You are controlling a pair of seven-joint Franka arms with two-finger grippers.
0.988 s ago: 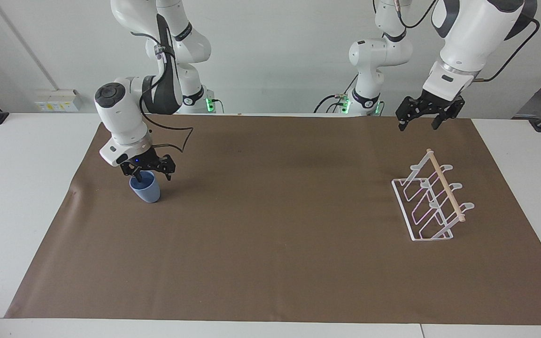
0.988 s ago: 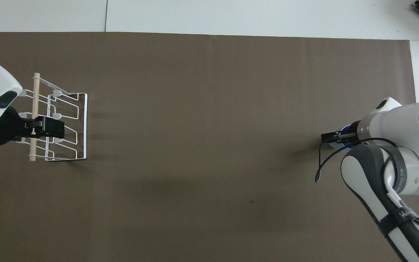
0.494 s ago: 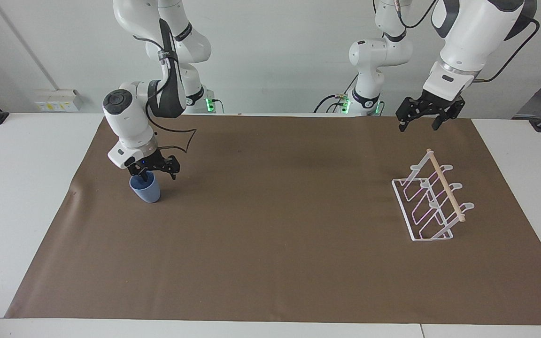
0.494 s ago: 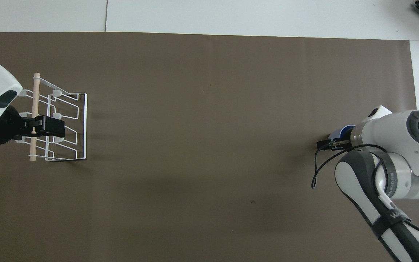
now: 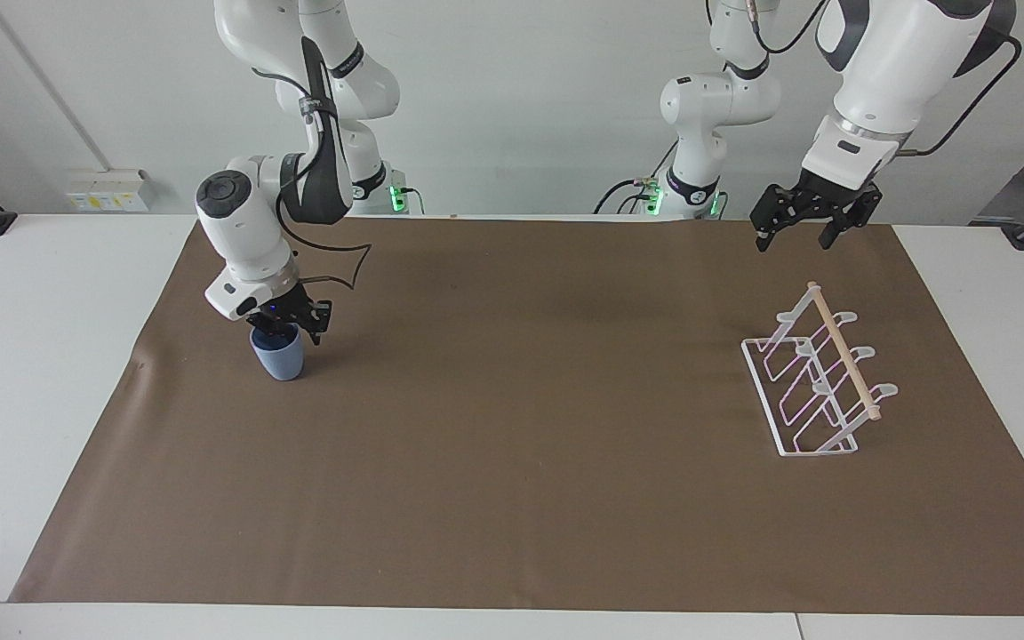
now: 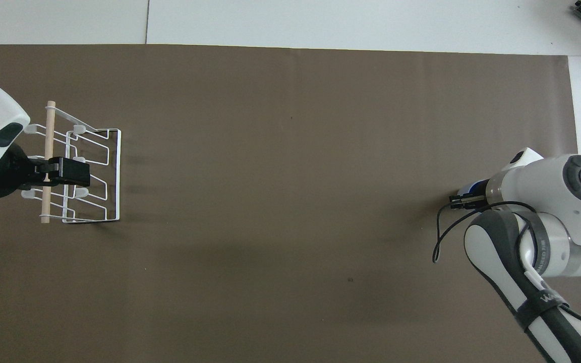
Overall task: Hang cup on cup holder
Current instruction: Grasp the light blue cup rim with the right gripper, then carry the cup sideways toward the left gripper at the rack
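The light blue cup (image 5: 279,358) stands upright on the brown mat toward the right arm's end of the table. My right gripper (image 5: 286,327) reaches down into its mouth, with the fingers closing on the rim. In the overhead view only a sliver of the cup (image 6: 473,187) shows beside the right gripper (image 6: 461,200). The white wire cup holder (image 5: 819,378) with its wooden dowel stands at the left arm's end of the table, and also shows in the overhead view (image 6: 94,174). My left gripper (image 5: 801,228) hangs open and empty in the air, above the holder in the overhead view (image 6: 68,173).
The brown mat (image 5: 521,427) covers most of the white table (image 5: 41,356). A black cable loops off the right arm's wrist (image 5: 348,267) just above the mat.
My right gripper's fingers are closing in on the cup's rim, and the cup has shifted slightly and stands straighter. The left arm has barely moved.
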